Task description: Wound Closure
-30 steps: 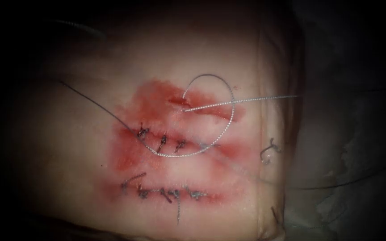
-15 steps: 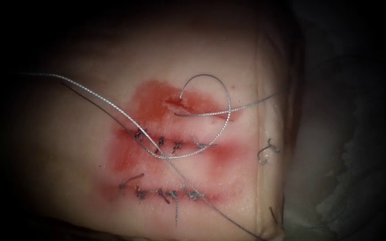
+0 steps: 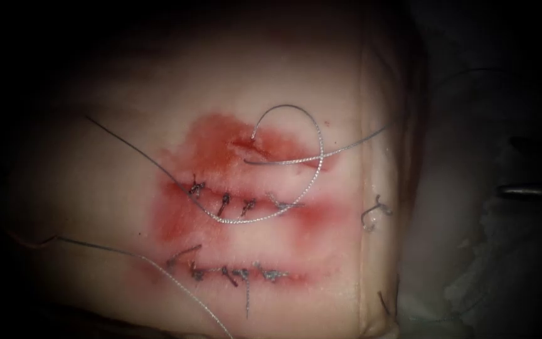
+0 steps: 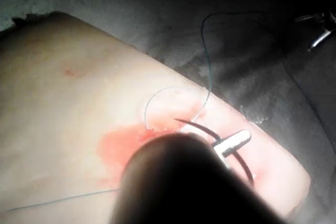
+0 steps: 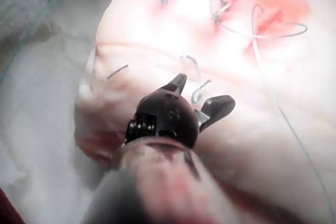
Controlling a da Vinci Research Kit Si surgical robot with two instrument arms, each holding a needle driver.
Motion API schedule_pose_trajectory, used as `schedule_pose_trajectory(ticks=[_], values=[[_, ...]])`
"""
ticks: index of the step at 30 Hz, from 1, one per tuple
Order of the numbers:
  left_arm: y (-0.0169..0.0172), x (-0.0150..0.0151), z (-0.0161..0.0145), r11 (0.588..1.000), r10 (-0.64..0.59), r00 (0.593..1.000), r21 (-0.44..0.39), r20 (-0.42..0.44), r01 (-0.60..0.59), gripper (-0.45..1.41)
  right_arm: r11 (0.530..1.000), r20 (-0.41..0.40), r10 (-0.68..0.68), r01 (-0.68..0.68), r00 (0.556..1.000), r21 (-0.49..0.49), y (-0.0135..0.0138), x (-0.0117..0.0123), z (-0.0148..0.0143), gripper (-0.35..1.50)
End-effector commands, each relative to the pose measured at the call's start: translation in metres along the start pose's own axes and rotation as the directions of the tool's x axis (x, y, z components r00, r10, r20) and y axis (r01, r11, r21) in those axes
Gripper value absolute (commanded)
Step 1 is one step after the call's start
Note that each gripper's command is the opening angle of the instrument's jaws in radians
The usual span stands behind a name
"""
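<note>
In the left wrist view my left tool (image 4: 234,143) is shut on the dark curved needle (image 4: 202,128), gripping it about mid-curve. The needle's tip hangs over the red fluid (image 4: 118,148) and seems clear of the tissue. My right tool (image 5: 205,92) stands open with nothing between its jaws, just off the tissue's right edge. In the endoscope view the thread (image 3: 318,150) lies in a loop around the open cut (image 3: 252,145). One strand runs off to the right, and another (image 3: 177,289) crosses the lower left.
Two stitched cuts (image 3: 239,204) (image 3: 233,273) lie below the open one, ringed by red fluid (image 3: 214,144). Short cut thread ends (image 3: 374,212) sit near the tissue's right edge (image 3: 371,125). Pale cloth (image 3: 472,238) lies beyond it, with a metal part (image 3: 525,190) over it.
The strand leading right was taut and now hangs slack. A long strand swept diagonally across the stitches, then dropped to the lower left. The loop has settled slightly.
</note>
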Motion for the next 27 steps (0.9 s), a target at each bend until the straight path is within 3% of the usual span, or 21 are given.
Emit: schedule_pose_trajectory(ticks=[1, 2, 4, 5, 8, 9, 12, 19, 23, 27], values=[[0.0003, -0.0007, 0.0006, 1.0, 0.003, 1.0, -0.004, -0.001, -0.003, -0.45, 1.0, 0.006, -0.02, 0.02, 1.0, 0.013, 0.0005, -0.0017, 0.0032, 0.98], [0.0003, -0.0007, 0.0006, 1.0, 0.003, 1.0, -0.003, -0.002, -0.003, -0.45, 0.999, 0.009, -0.045, 0.045, 0.999, 0.019, 0.0004, -0.0021, 0.0042, 0.99], [0.0003, -0.0007, 0.0006, 1.0, 0.003, 1.0, -0.005, -0.004, -0.003, -0.45, 0.994, 0.021, -0.106, 0.105, 0.994, 0.027, 0.0002, -0.0029, 0.0062, 0.79], [0.0003, -0.0007, 0.0006, 1.0, 0.003, 1.0, -0.007, -0.002, -0.003, -0.45, 0.99, 0.024, -0.142, 0.142, 0.99, 0.029, 0.0002, -0.0033, 0.0071, 0.78], [0.0004, -0.0007, 0.0006, 1.0, 0.003, 1.0, -0.01, -0.001, -0.003, -0.45, 0.961, 0.014, -0.273, 0.272, 0.962, 0.04, -0.0002, -0.0046, 0.0097, 0.37], [0.0004, -0.0007, 0.0006, 1.0, 0.003, 1.0, -0.01, -0.001, -0.004, -0.45, 0.943, 0.008, -0.33, 0.33, 0.944, 0.048, -0.0005, -0.0051, 0.0107, 0.1], [0.0004, -0.0008, 0.0006, 1.0, 0.004, 1.0, -0.01, -0.001, -0.004, -0.45, 0.892, -0.031, -0.45, 0.451, 0.893, 0.035, -0.0013, -0.006, 0.0131, -0.13], [0.0004, -0.0007, 0.0007, 1.0, 0.004, 1.0, -0.009, -0.004, -0.004, -0.45, 0.846, -0.148, -0.534, 0.527, 0.833, -0.086, -0.0016, -0.0041, 0.0181, -0.12], [0.0003, -0.0007, 0.0007, 1.0, 0.003, 1.0, -0.008, -0.005, -0.003, -0.45, 0.831, -0.148, -0.554, 0.535, 0.819, -0.149, -0.0009, -0.0024, 0.0191, 0.27], [0.0005, -0.0007, 0.0007, 1.0, 0.004, 1.0, -0.008, -0.006, -0.004, -0.45, 0.837, -0.147, -0.542, 0.517, 0.828, -0.178, -0.0002, -0.0017, 0.0193, 0.32]])
